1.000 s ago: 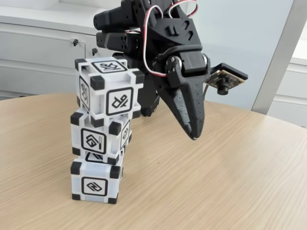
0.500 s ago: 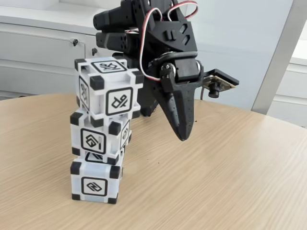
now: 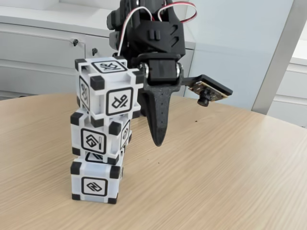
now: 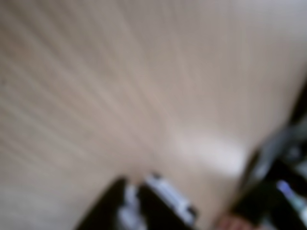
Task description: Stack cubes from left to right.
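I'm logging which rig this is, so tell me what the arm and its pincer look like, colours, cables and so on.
In the fixed view the arm is all matte black plastic, blocky, with slotted panels. Red and white wires loop over its top. The pincer is black too, its fingers tapering to a long narrow point. A small camera board with a black lens sticks out on a bracket to the right of it. No markings are readable.

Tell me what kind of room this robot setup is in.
Probably an office or meeting room: a round-edged wooden table, pale grey cabinets with small lock knobs along the wall, and a plain light wall behind the arm.
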`<control>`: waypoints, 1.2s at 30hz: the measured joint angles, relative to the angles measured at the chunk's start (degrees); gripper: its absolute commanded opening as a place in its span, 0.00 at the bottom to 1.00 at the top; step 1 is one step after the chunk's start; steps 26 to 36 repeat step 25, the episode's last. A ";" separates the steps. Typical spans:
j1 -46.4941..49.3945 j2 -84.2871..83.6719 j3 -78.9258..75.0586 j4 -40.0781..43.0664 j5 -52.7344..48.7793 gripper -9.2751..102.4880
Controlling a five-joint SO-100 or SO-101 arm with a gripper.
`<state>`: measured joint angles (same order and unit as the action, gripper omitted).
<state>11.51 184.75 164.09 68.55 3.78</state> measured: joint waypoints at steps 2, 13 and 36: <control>0.18 0.00 0.00 0.00 0.00 0.08; 0.44 0.00 0.00 0.09 -0.26 0.08; 0.53 0.00 0.00 0.09 -0.35 0.08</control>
